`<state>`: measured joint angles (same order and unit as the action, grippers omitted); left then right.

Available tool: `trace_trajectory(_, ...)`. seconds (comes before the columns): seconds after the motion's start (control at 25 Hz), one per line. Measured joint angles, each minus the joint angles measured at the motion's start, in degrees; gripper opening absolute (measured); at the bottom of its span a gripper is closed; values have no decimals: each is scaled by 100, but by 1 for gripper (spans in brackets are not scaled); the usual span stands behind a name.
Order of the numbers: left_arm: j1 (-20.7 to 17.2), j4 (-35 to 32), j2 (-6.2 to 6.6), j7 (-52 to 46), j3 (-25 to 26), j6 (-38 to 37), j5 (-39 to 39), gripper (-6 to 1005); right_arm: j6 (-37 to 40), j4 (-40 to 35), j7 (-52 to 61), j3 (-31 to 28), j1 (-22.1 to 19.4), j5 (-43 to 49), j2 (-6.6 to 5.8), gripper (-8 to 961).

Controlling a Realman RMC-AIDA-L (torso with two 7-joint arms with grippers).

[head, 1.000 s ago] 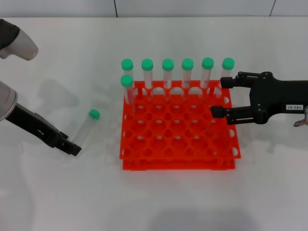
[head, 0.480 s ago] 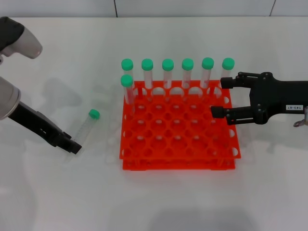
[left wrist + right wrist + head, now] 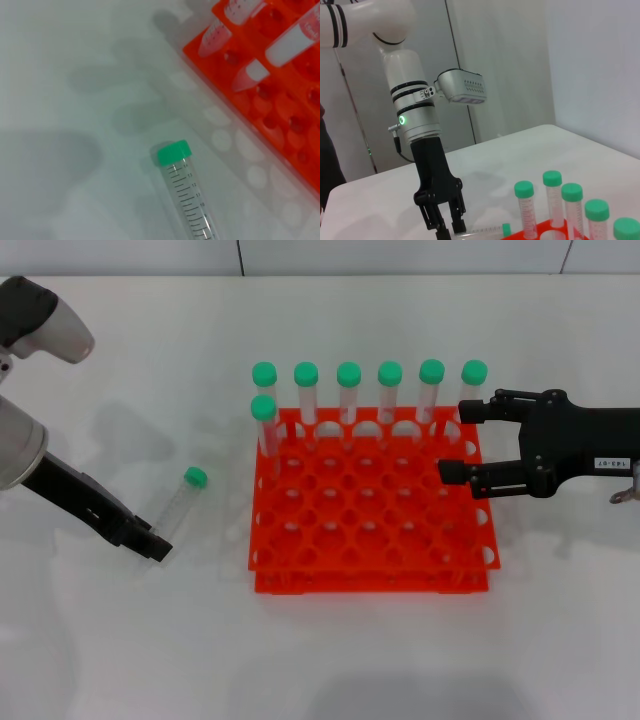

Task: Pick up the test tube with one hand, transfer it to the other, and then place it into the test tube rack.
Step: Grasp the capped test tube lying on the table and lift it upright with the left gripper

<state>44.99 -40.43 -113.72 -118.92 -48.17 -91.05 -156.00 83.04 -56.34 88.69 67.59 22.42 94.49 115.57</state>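
One gripper, the left (image 3: 155, 545), has crept rightward, jaws parted around the test tube (image 3: 180, 502); right gripper (image 3: 452, 440) stays open.

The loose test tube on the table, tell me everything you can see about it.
The test tube is a slender clear plastic tube with a round green screw cap and printed black graduation marks along its side. It looks empty. It lies flat on the white table, left of the orange rack, cap pointing away from the robot. The left gripper is at its lower end with its jaws about the tube; whether they touch it cannot be seen.
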Motion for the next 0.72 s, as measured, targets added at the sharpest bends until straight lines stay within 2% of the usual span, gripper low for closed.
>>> trace_trajectory(0.2, -16, 0, 0, 0, 0, -6, -15, 469, -4, 8, 0, 0, -8, -9, 0, 856)
trace_trajectory(0.44, -33, 0, -5, 0, 0, -7, -27, 384, -12, 30, -3, 0, -11, -10, 0, 856)
trace_trajectory(0.72, -34, 0, -9, 0, 0, -6, -36, 383, -21, 56, -47, 0, -9, -19, 0, 856)
